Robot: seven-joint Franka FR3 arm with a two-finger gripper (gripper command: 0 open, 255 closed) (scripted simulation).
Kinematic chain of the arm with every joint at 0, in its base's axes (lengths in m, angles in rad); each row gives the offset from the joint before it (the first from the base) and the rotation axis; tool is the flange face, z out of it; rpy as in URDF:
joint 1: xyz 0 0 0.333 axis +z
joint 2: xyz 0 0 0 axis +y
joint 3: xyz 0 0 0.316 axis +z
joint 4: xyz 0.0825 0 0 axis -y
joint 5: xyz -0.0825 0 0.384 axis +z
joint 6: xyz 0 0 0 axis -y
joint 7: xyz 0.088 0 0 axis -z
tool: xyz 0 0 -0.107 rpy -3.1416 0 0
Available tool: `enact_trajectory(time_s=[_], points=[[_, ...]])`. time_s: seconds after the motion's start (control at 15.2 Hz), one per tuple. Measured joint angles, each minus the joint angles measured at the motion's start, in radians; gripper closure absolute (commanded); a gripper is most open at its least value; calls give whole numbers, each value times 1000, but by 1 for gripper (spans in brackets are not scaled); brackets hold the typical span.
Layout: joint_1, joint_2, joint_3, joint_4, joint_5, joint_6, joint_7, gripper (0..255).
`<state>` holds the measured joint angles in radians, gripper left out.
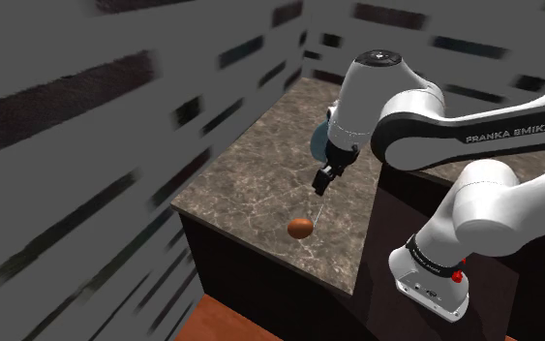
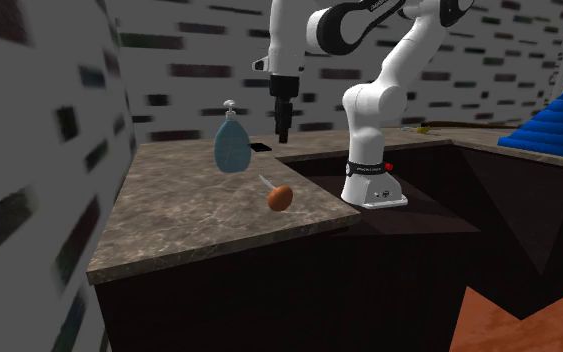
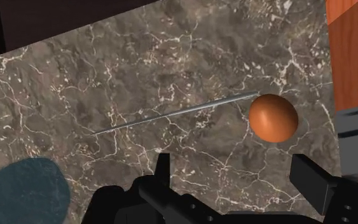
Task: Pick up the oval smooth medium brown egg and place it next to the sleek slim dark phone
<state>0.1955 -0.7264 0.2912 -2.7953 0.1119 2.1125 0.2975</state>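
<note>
The brown egg lies on the marble counter near its front edge, touching the tip of a thin grey rod. My gripper hangs above the counter, a little behind the egg, pointing down. Its fingers stand apart with nothing between them. A small dark flat thing, possibly the phone, lies on the counter behind the blue bottle.
A blue soap bottle with a pump stands on the counter close to the gripper. A blue stepped pyramid sits on a further counter at the second exterior view's right. The counter's edge drops to an orange-brown floor.
</note>
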Motion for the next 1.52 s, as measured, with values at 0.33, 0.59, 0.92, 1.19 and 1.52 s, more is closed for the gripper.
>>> enact_trajectory(time_s=[0.33,0.59,0.92,1.19,1.52], points=[[36,150,104,-32,34,189,78,0],[41,285,191,-45,31,341,149,0],[15,375,230,-56,2,443,187,0],[-14,436,252,-66,-32,512,213,0],[-18,444,256,-65,-37,519,218,0]])
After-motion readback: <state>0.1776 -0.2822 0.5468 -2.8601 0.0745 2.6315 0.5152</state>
